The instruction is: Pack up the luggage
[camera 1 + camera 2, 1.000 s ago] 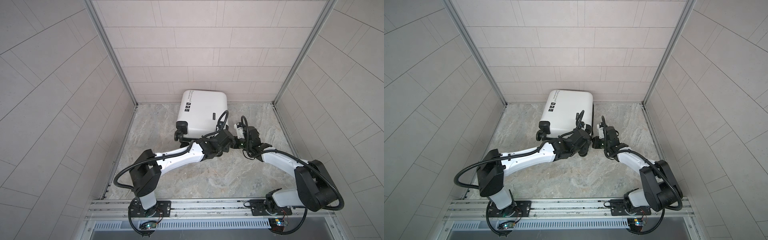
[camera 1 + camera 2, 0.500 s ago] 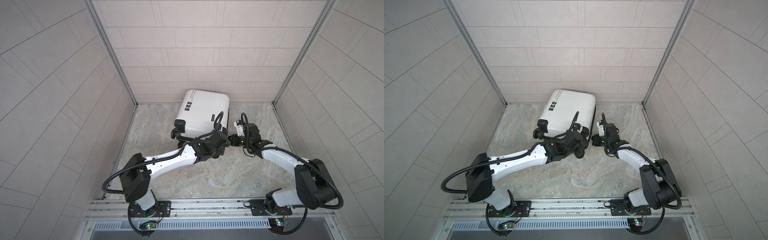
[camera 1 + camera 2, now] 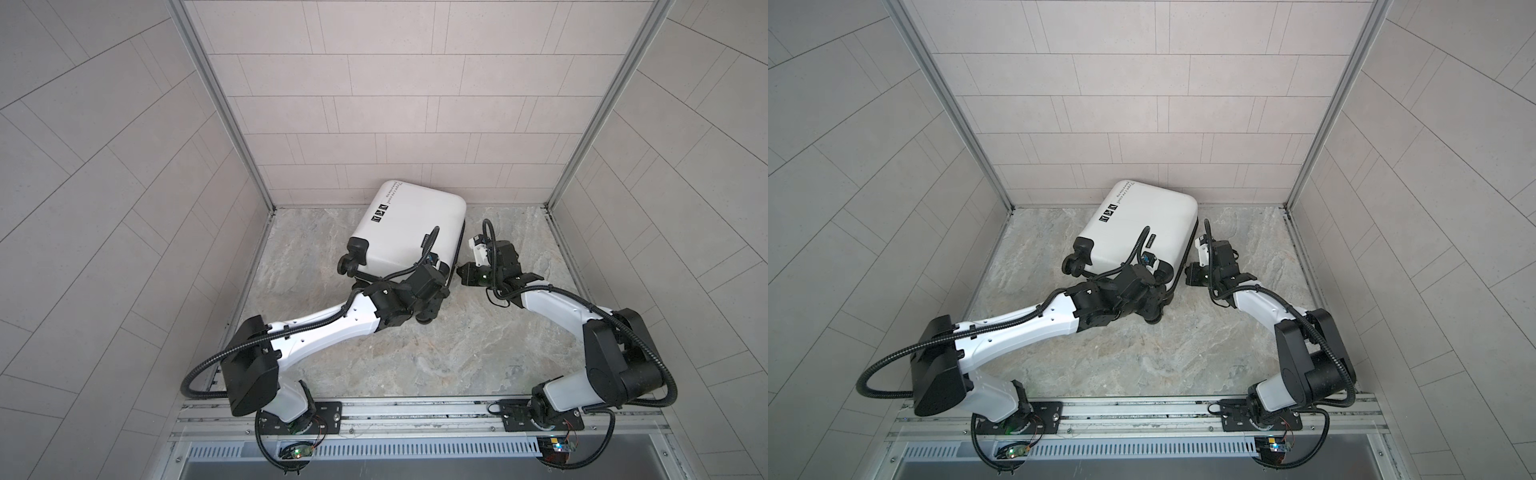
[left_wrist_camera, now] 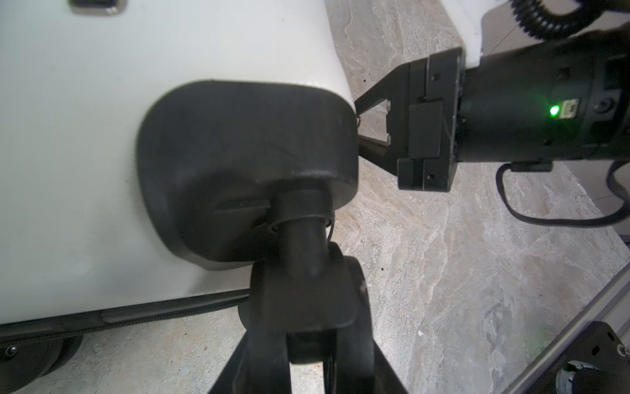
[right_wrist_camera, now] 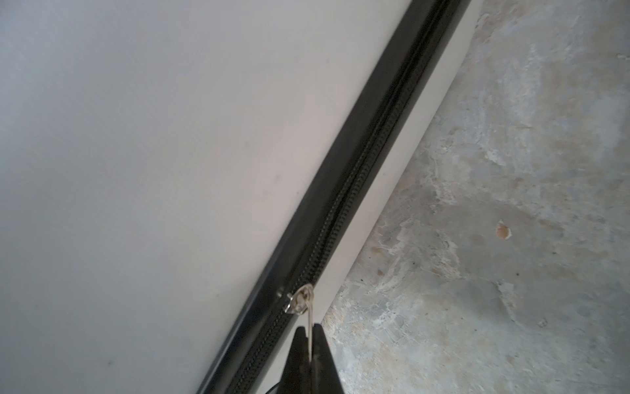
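Luggage (image 3: pixel 409 224) interior out of sight

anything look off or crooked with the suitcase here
The luggage lies flat but skewed, one corner near the back wall, not square to it. The left gripper clamps a spinner wheel, and the right gripper pinches the zipper pull. No damage shows.

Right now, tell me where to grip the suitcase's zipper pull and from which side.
Pinch the thin wire loop of the zipper pull, just off the slider. Come from the side wall of the luggage where the zipper band runs, tips flat against the loop, as the shut right gripper does.
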Robot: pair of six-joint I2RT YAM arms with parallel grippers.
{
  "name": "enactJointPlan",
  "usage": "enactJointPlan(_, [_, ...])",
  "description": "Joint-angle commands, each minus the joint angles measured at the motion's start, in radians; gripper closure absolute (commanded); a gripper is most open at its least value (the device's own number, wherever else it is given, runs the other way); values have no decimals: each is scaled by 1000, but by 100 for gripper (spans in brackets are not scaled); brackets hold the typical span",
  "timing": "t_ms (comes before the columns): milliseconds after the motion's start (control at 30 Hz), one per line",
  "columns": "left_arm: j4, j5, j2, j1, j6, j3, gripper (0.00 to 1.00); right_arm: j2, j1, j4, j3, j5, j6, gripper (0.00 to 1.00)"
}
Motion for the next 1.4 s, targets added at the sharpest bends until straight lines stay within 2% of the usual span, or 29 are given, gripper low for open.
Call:
enactJointPlan(0, [-14,23,-80,-12,42,1,100,11,-18,15,26,57,-14,100])
enactJointPlan(833, [-108,-37,-213,-11,104,-83,100,45,-35,4,68,105,-2,100])
enactJointPlan(1367, [-143,-68,-309,-3,90,-154,100,97,-101,17,112,88,33,100])
